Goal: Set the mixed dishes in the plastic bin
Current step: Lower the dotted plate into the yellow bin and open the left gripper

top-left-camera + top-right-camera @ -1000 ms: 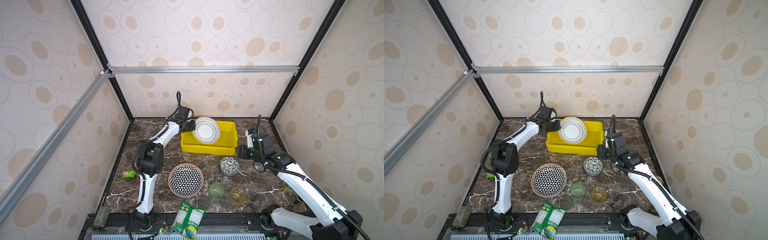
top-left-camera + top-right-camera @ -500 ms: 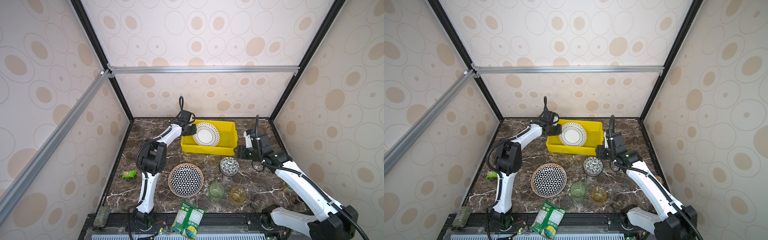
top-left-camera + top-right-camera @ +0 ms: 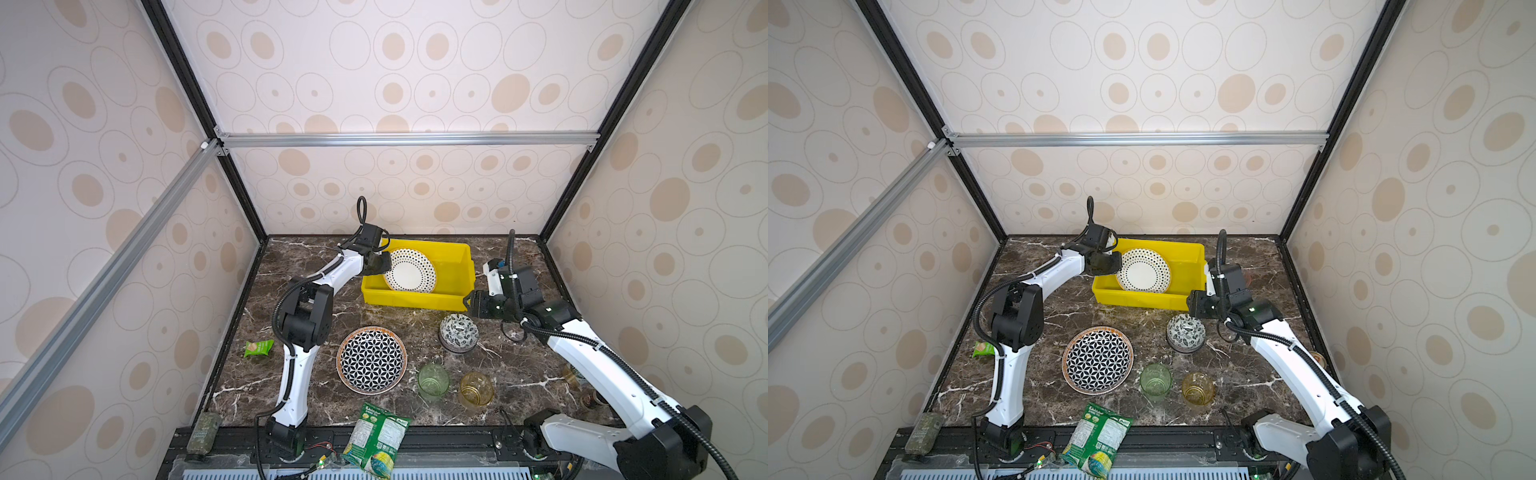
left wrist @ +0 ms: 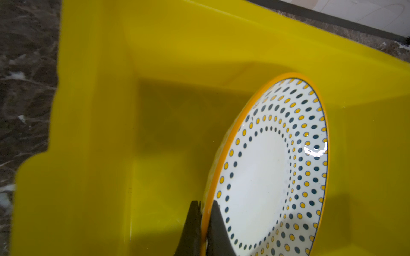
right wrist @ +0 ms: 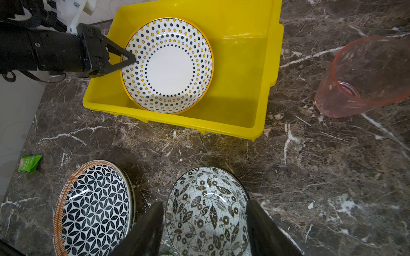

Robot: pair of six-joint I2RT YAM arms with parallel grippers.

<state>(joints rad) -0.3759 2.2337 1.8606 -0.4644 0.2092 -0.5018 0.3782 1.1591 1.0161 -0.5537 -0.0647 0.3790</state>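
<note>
The left gripper (image 4: 205, 205) has its jaws pressed onto the rim of the dotted plate (image 3: 409, 271), one finger on each face, and holds it tilted on edge inside the yellow bin (image 3: 415, 301) at the back of the marble table (image 3: 519, 374). The plate sits toward the left half of the bin, with its lower edge down near the front wall; whether it touches the bin floor is hard to tell from these angles. The rest of the bin holds nothing else. The right gripper (image 5: 205, 202) hovers near the bin's front right corner with its jaws spread and nothing between them; in the right wrist view its fingers frame the floral bowl (image 3: 458, 331), which stands on the table just in front of the bin. To the left of that bowl lies the black-and-white plate (image 3: 371, 360), and nearer the front stand a green glass (image 3: 433, 380) and an amber glass (image 3: 476, 390) side by side. A pink glass (image 5: 366, 77) stands to the right of the bin. A small green packet (image 3: 258, 347) lies by the left wall, and a larger packet (image 3: 376, 440) hangs over the front edge.
</note>
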